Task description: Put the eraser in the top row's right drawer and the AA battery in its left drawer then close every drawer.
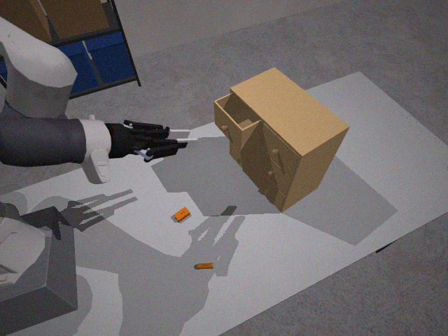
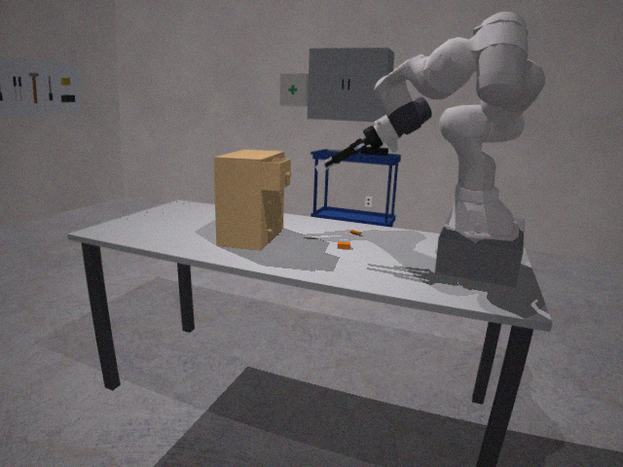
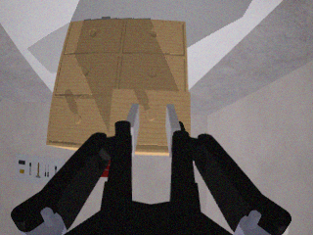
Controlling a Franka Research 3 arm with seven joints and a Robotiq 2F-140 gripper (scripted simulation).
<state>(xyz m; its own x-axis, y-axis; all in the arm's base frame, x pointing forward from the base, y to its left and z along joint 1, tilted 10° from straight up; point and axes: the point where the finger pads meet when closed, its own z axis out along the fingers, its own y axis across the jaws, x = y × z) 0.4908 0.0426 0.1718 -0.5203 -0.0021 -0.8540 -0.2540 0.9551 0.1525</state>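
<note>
The claw (image 1: pixel 183 137) hangs in the air level with the chest's (image 1: pixel 289 108) top row, well apart from its front, fingers clearly apart and gripping nothing. One top drawer (image 1: pixel 231 117) stands pulled out; facing the fronts, it is the left one, meant for the battery. The eraser (image 1: pixel 181 213) lies on the surface (image 1: pixel 361 108) below the claw and nearer the camera, its long axis slanting toward the chest. The battery (image 1: pixel 204 266) lies further out the same way, roughly crosswise in the top view. The likely next move is down to the battery, so the claw must swing from level to pointing down.
</note>
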